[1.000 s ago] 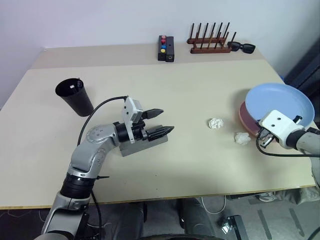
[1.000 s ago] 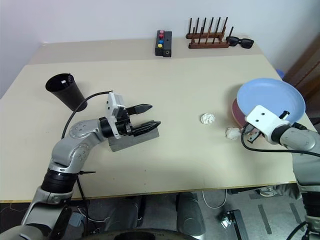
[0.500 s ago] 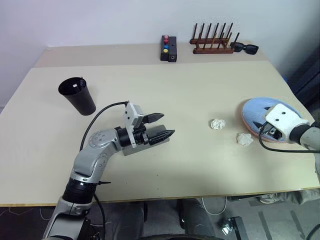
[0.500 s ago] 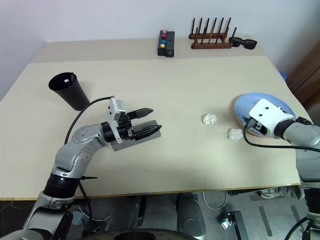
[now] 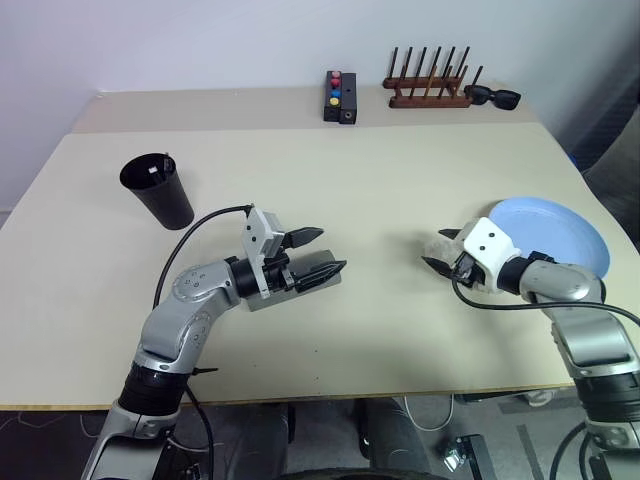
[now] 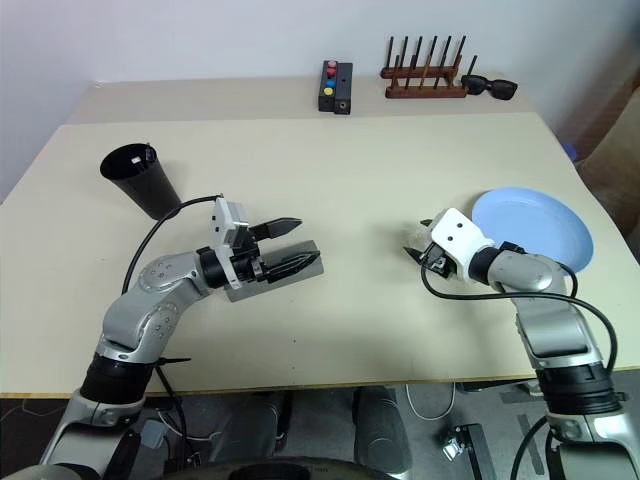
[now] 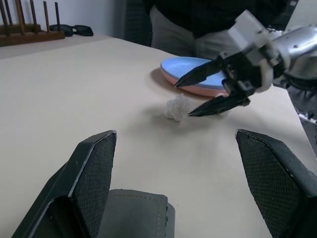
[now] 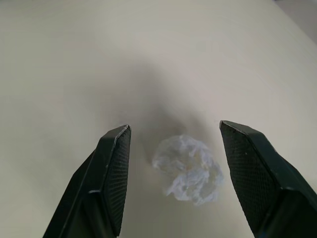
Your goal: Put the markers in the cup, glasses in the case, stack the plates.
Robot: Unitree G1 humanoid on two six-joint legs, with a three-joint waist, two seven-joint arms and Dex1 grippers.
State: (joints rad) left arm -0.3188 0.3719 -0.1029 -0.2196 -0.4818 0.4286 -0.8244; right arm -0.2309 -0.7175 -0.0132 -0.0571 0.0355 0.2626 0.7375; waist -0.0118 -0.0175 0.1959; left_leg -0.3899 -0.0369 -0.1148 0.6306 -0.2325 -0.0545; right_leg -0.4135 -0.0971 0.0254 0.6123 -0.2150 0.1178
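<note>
so my right gripper (image 8: 171, 173) is hanging over the beige table (image 5: 380, 190) with its two black fingers spread well apart, nothing between them. in the right wrist view a crumpled white paper ball (image 8: 188, 168) lies on the tabletop right in the gap between the fingers, and i can't tell if either one touches it. from the head views that gripper sits just left of the plates.

my left gripper (image 5: 322, 252) is over on the other side, jaws wide open and gripping nothing, held level above the grey case (image 6: 275, 277), which lies shut on the table under the fingers. the only glasses i can see are the sunglasses at the back edge of the table.

the light blue plate (image 5: 560, 228) lies on top of the salmon pink plate (image 7: 195, 89); the pink rim peeks out underneath in the left wrist view, so they're stacked near the right edge of the table.

the black cup (image 5: 160, 190) stands upright at the far left, well apart from both arms, with something pale poking up at its rim, too small to call.

along the back edge there's a wooden peg rack (image 5: 430, 85), black sunglasses (image 5: 495, 96) beside it, and a small black box with coloured buttons (image 5: 337, 97).
</note>
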